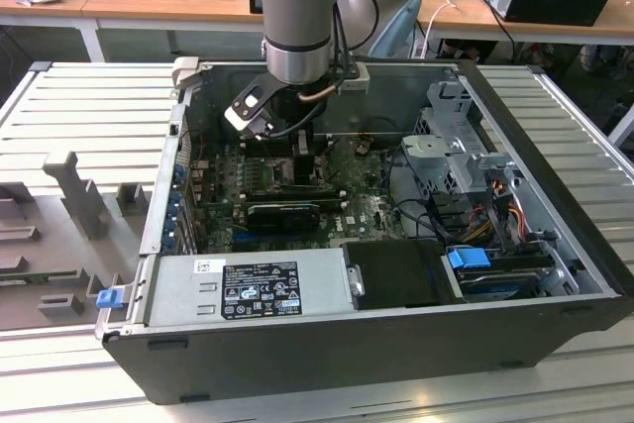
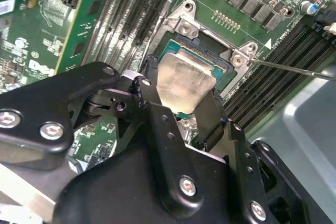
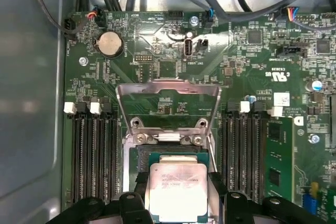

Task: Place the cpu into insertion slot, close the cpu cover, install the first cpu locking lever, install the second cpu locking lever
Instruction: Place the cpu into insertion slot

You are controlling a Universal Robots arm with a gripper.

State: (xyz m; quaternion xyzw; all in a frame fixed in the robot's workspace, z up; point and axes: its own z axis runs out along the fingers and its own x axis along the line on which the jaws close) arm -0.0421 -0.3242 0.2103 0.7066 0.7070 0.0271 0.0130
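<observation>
Tool: the tool (image 3: 178, 179) is closed on the chip (image 3: 177, 195), which is gripped between two black fingers (image 3: 140, 187) on two opposite edges; this is seen in both wrist views.
Bearing: the socket (image 3: 137, 156) lies straight under the chip, not off to a side. A plain downward line is judged to be all that separates them.
Axis: the chip is close to square, so no long axis is noted. Its edges are lined up with the edges of the socket.
Seating: whether the chip is fully down on the pins or just above them cannot be told.
Arm: only one arm (image 1: 302, 7) is on the rig. In the exterior view it is seen reaching down into the open computer case (image 1: 540, 126).
Chip, look: flat, with a pale silver lid and faint print. A thin green rim is seen round the lid in the second wrist view, with glare on the metal.
Cover: the cover (image 3: 168, 84) is raised on its hinge just beyond the socket. It is a thin metal frame, and the board is seen through its cut-out centre. It has not been closed.
Lever: a thin wire lever (image 2: 294, 70) is seen swung out from one socket corner, unlatched.
Flanks: black memory slots (image 3: 89, 156) run on both sides of the socket.
Beyond: green board (image 3: 252, 66), coin battery (image 3: 111, 44).
Farthest: the case rests on a ribbed grey worktop (image 1: 79, 96).
</observation>
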